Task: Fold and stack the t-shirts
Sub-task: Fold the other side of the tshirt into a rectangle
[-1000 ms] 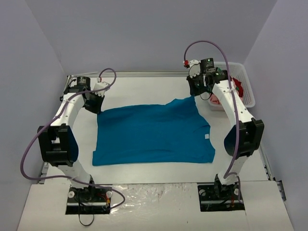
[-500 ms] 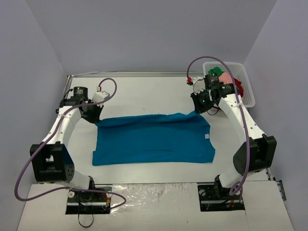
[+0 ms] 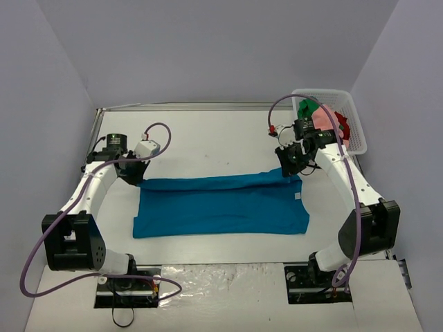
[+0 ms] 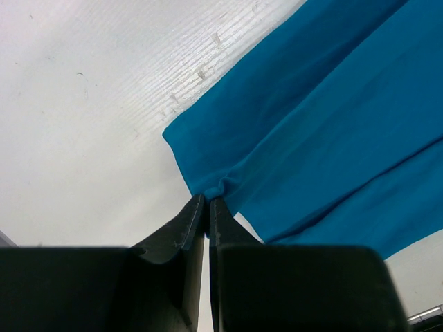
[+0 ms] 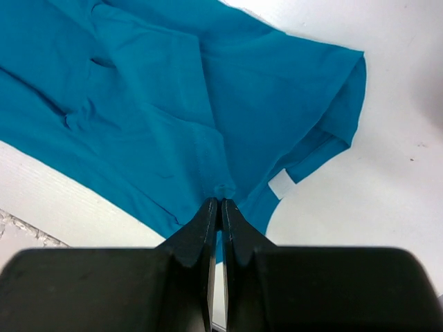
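Jaws, top view: your left jaws and right jaws are both pressed together, each pinching one end of the far edge of the teal-blue t-shirt [image 3: 221, 204].
Shirt, top view: it lies across the middle of the bench [image 3: 208, 131], its far part doubled toward you over the near part, and the near hem is flat.
Other shirts, top view: the green shirt [image 3: 306, 107], pink shirt [image 3: 323, 119] and red shirt [image 3: 342, 124] sit in the white basket [image 3: 356, 142] at the far right corner.
Room, top view: you have bare bench on the near and far sides of the shirt. The basket stands close by your right arm.
Left jaws, left wrist view: they nip a small pucker at the corner of the teal-blue t-shirt [image 4: 332, 124], with bare bench [image 4: 90, 104] to its left.
Risk, left wrist view: that nip looks thin, so a hard pull could free it and drop the corner crooked.
Right jaws, right wrist view: they pinch a pucker of the teal-blue t-shirt [image 5: 152, 104] beside a white tag [image 5: 282, 184].
Risk, right wrist view: cloth looks wrinkled there, so if your arms travel unevenly, expect a skewed fold.
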Robot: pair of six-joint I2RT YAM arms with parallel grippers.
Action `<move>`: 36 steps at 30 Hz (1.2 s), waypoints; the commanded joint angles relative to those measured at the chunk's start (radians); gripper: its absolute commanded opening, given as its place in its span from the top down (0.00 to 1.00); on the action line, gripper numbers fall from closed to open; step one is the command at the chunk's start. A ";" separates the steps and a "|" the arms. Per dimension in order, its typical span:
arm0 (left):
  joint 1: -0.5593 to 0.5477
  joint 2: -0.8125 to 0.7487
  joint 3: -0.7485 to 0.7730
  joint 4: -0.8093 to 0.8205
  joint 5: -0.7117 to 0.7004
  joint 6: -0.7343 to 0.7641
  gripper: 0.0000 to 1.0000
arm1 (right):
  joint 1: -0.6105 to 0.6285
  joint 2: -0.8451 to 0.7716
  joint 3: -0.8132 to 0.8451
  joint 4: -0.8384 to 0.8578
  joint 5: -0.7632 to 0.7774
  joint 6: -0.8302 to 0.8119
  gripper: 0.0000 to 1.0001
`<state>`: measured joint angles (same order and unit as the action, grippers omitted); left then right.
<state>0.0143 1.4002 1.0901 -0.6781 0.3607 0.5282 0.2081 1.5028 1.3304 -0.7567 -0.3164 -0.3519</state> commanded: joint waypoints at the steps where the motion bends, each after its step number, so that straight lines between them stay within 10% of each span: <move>1: 0.006 -0.018 0.002 0.023 0.000 0.030 0.98 | -0.007 -0.027 -0.020 -0.046 -0.019 -0.024 1.00; 12: 0.004 -0.076 -0.087 0.008 0.057 0.134 0.92 | -0.001 -0.035 -0.077 -0.079 -0.050 -0.073 1.00; 14: 0.004 -0.101 -0.128 0.009 0.070 0.177 0.86 | 0.002 -0.032 -0.074 -0.090 -0.050 -0.084 0.72; 18: 0.001 -0.147 -0.144 -0.050 0.096 0.268 0.73 | 0.008 0.034 -0.039 -0.206 -0.089 -0.165 0.50; 36: -0.002 -0.099 -0.099 -0.032 0.107 0.159 0.66 | 0.014 0.341 0.145 -0.153 -0.162 -0.196 0.51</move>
<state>0.0143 1.3025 0.9558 -0.7414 0.4625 0.7284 0.2134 1.7905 1.4075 -0.8925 -0.4404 -0.5289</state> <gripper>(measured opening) 0.342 0.488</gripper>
